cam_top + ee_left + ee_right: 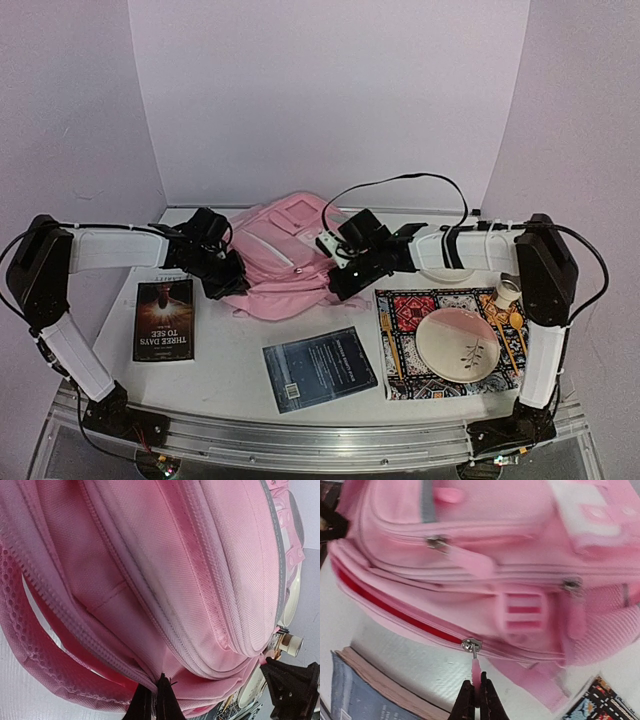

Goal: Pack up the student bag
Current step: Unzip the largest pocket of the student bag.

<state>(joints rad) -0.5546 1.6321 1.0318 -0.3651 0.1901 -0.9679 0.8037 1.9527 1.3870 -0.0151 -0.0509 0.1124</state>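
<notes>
The pink student bag point(280, 255) lies at the middle back of the table between both arms. My left gripper point(228, 283) is at its left edge, and in the left wrist view that gripper point(157, 686) is shut on a fold of the student bag point(200, 555) beside a zipper seam. At the bag's right edge, my right gripper point(340, 283) is shut on the pink zipper pull point(476, 672); its tips point(476, 687) pinch the tab below the metal slider point(471, 644). Left of the slider the zip of the bag point(495, 530) gapes, showing red lining.
A dark book point(165, 320) lies at front left and a blue book point(318, 368) at front centre. On the right is a patterned placemat point(400, 310) with a plate point(457, 343), a small cup point(507, 291) and wooden utensils point(508, 340).
</notes>
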